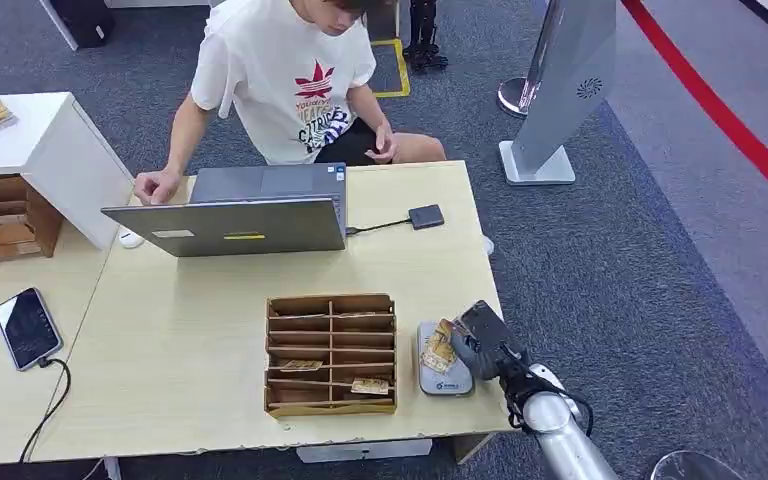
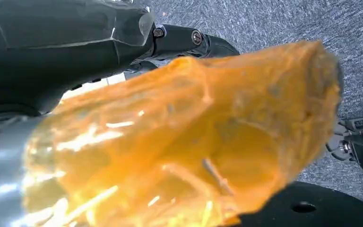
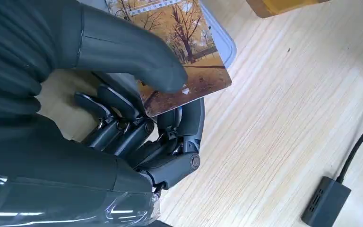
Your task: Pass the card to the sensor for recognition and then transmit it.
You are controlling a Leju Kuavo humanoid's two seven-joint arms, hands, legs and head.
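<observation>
Lying near the worktop's left edge was a phone; a laptop stood at the far edge before a seated person. A wooden card rack sat toward the near edge. Close to the near right corner, the right hand pinched the card between thumb and fingers, over the grey sensor. Whether the left hand was open or closed could not be told.
</observation>
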